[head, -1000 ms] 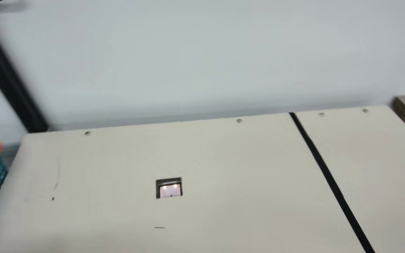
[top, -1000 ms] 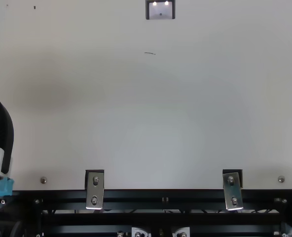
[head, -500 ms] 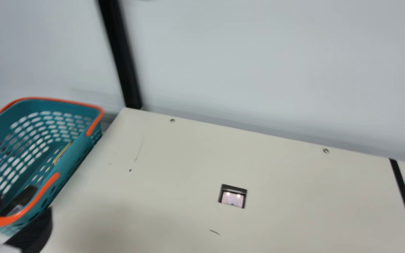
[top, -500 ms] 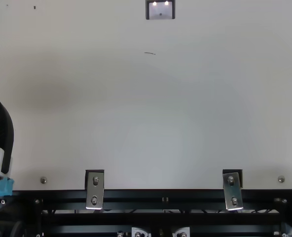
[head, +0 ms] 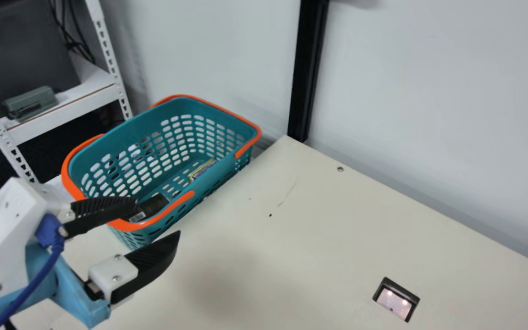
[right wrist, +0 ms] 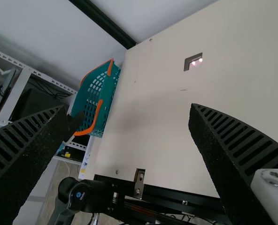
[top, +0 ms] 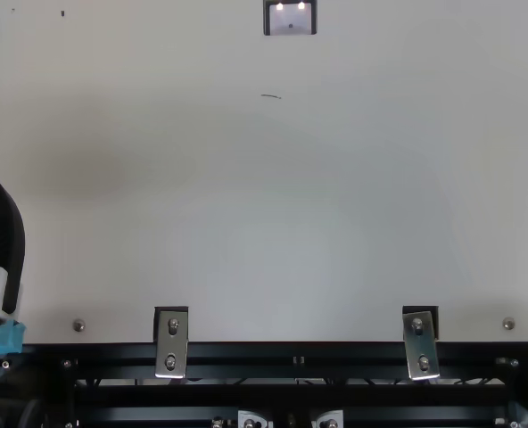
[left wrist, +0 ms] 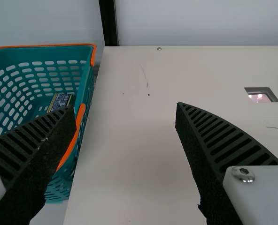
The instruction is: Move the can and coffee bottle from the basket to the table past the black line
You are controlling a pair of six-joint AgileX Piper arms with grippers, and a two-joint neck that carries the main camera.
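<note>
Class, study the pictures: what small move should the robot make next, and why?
Probably bring the left gripper over the teal plastic basket, above the dark cylinder with a pale label, seemingly the coffee bottle: the fingers are open and empty, and this item lies inside at the basket's near end.

Open room spans the bench from its left edge rightward, and a hand could pass low across it. Along that edge the basket's wall stands in the way; its mouth lies open from above, between orange handles folded round both ends. A black post blocks the far left corner, the wall behind the far edge. Brackets jut over the near edge.
</note>
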